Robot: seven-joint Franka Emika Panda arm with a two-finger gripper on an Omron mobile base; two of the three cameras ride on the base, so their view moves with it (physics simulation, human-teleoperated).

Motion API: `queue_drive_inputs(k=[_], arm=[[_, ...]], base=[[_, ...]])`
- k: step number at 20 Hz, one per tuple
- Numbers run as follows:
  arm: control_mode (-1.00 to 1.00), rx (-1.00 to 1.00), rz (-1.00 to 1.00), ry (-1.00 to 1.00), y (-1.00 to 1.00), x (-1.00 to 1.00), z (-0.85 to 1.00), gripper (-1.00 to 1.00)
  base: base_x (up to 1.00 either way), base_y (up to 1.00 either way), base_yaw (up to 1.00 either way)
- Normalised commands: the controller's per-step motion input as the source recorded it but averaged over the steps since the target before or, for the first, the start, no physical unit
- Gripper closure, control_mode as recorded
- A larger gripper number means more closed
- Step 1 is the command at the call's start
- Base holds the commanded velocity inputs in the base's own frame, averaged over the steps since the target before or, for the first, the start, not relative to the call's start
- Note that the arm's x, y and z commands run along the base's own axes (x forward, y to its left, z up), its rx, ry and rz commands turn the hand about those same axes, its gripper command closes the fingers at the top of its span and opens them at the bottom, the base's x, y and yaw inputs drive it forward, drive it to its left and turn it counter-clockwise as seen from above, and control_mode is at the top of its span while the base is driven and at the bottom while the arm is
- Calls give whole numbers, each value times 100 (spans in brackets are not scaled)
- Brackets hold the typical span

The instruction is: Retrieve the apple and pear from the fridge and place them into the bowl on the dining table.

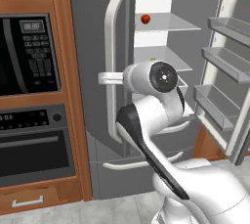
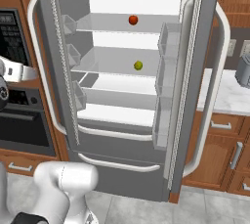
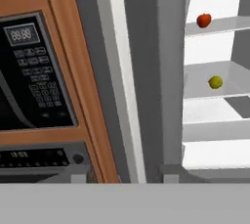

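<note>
Fridge [image 2: 195,71] doors stand open in the right base view, showing the white interior from top shelf to lower drawers, with shelf bins on both door insides. From the left base view one door [image 1: 93,71] shows only its grey outer face and long curved white handle [image 1: 113,61], while the other door's [image 1: 229,71] inner bins stand at the far right. The hand view looks along that same grey door edge, with the interior as a narrow strip on the right.

Beside the fridge on the left, a black built-in oven [image 1: 29,56] in wooden cabinetry appears in the left base and hand views; the right base view shows it too, along with a white counter [image 2: 229,96] and wooden drawers to the right of the fridge.

The arm's wrist [image 1: 156,81] blocks the lower middle shelves in the left base view. The gripper sits near the white handle, and I cannot tell how its jaws stand.

The apple [image 2: 133,20] rests on the upper shelf, well back from the front edge, with free shelf on both sides. The pear [image 2: 138,65] lies one shelf below, almost directly under the apple, with open room around it; the left base view shows only a sliver of it [image 1: 152,59] above the wrist.
</note>
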Motion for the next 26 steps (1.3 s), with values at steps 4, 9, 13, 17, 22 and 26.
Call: queue_drive_inputs(k=[4,9,13,17,22,26], arm=[[-100,19,-5,0,-89,-23,41,-100],[-100,58,-15,-11,-66,2,-5,-100],[-100,82,-15,-5,-58,-23,-3,-100],[-100,71,-7,9,-28,-5,2,-100],[-100,40,-1,38,-24,0,22,-100],[-100,31,0,51,-16,0,12,-100]], base=[[0,0,0],[0,0,0],[0,0,0],[0,0,0],[0,0,0],[0,0,0]])
